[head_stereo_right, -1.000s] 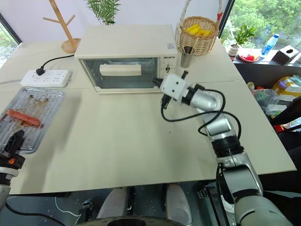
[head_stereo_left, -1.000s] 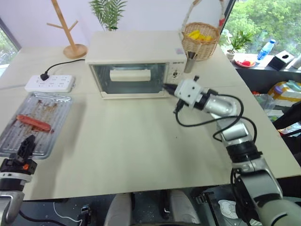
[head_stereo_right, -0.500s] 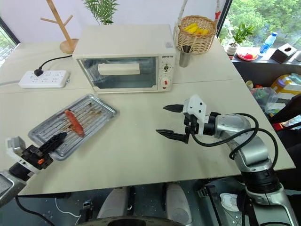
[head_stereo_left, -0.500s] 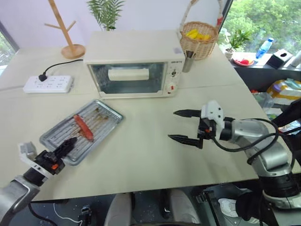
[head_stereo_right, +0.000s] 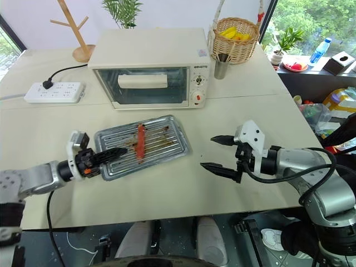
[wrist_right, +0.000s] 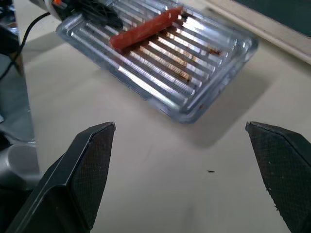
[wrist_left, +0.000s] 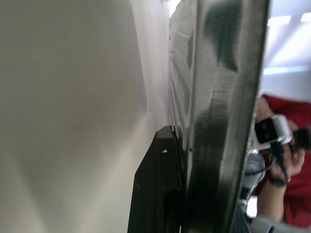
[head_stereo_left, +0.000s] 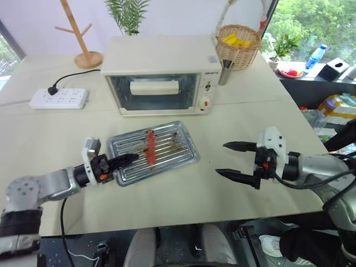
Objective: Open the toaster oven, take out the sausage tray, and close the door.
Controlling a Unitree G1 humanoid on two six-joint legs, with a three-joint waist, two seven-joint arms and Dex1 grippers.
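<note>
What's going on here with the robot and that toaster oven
The robot's left gripper is shut on the edge of the sausage tray, holding it just in front of the toaster oven, one sausage on its rack. The oven's door is closed. The right gripper hangs wide open beside the tray, holding nothing.

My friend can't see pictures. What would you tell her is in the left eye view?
A shiny sausage tray with one red sausage sits on a pale table in front of a closed toaster oven. The left gripper is shut on the tray's edge. The right gripper hangs open beside the tray, touching nothing.
</note>
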